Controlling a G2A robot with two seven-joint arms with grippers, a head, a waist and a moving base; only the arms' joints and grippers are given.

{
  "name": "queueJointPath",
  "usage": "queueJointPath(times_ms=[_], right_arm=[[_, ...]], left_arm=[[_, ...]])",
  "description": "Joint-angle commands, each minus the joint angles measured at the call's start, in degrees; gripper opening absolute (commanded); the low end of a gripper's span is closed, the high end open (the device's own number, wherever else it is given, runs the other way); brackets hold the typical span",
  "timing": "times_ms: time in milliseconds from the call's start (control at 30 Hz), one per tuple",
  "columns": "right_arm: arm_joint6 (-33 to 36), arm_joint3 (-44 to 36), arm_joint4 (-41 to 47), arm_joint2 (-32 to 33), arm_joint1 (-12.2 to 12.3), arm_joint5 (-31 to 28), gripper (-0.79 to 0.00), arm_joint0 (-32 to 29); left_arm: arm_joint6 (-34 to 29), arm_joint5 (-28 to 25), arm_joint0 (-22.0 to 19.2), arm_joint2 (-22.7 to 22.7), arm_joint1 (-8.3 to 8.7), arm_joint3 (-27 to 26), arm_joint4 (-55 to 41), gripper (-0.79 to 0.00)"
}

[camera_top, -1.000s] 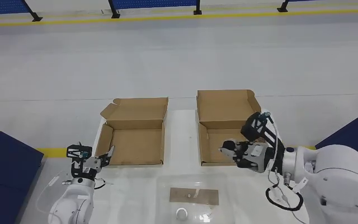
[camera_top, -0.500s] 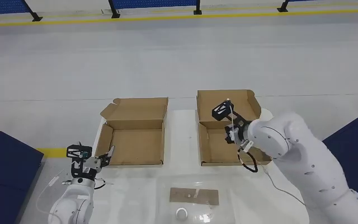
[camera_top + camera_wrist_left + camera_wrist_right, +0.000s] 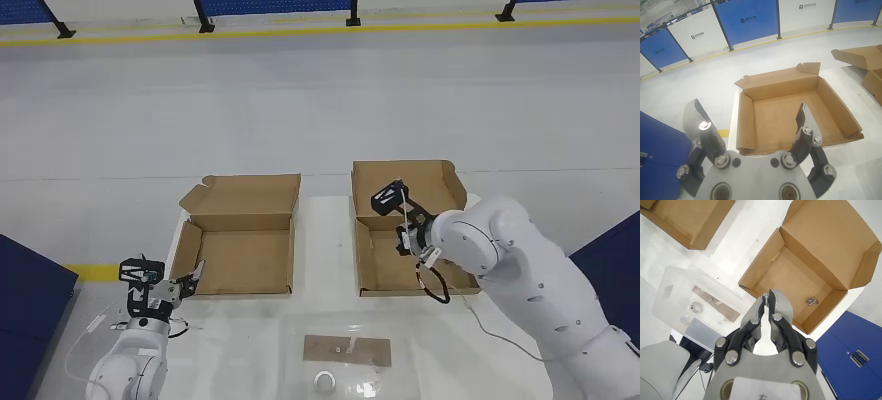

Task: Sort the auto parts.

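The right gripper (image 3: 767,298) has its fingers pressed together on a small screw (image 3: 765,296). They pinch it at the very tips, and its threaded shank is caught between the ridged pads. Straight below those fingertips is the open right-hand cardboard box (image 3: 795,275), so the screw hangs above the box floor, just inside one side wall. A small grey metal bracket (image 3: 811,301) lies on that floor near a corner, well apart from the fingers.

Off to the other side of the fingers, a clear plastic bin (image 3: 664,279) stands on the white desk (image 3: 325,260). A metal ring (image 3: 696,308) and a few tiny bits lie in it beside a brown strip.

The left gripper (image 3: 748,106) hangs low near the desk's edge with its fingers spread wide and nothing between them. Just ahead of and below its fingertips sits the left-hand cardboard box (image 3: 783,117), its lid flap folded back on the side farthest from the fingers.
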Motion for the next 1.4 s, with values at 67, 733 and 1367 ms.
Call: queueJointPath(times_ms=[67, 733, 1367], right_arm=[[-0.41, 0.18, -0.05, -0.03, 0.00, 0.02, -0.785, -0.21], [-9.65, 43.34, 3.67, -16.69, -9.29, 0.21, -0.785, 17.71], [-13.91, 56.67, 7.44, -23.57, -15.39, -0.33, -0.785, 20.93]], left_arm=[[0.00, 0.00, 0.00, 0.00, 0.00, 0.00, 0.00, 0.000], [0.00, 0.00, 0.00, 0.00, 0.00, 0.00, 0.00, 0.000], [0.00, 0.00, 0.00, 0.00, 0.00, 0.00, 0.00, 0.000]])
